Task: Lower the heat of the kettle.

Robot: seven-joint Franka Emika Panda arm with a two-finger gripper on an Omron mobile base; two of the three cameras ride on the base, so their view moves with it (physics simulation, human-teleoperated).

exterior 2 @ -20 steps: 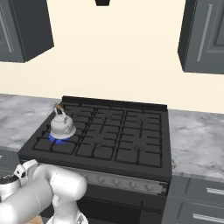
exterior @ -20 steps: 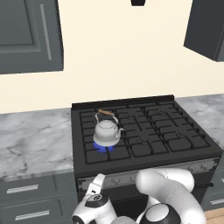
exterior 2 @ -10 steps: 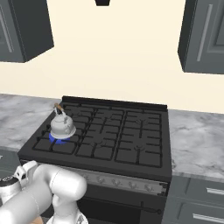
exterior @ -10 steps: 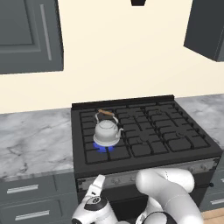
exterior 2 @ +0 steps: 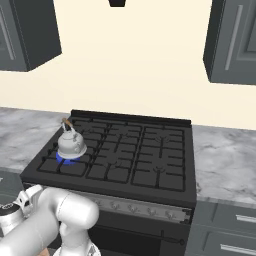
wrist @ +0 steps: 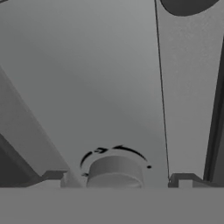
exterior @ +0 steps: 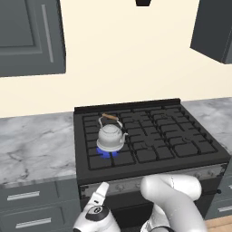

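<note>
Lower now, hand (wrist: pixel 115 180) straddles stove knob (wrist: pixel 114 171); kettle (exterior: pixel 110 137) unmoved.

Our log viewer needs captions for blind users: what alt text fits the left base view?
A small silvery kettle sits over a blue flame on the front-left burner of a black stove set between grey marble counters; the robot's white arm bends low before the stove front.

Kettle (exterior: pixel 110 137) shiny metal, wooden grip; counter (exterior: pixel 34 145) polished marble; stove (exterior: pixel 149 136) matt black
</note>
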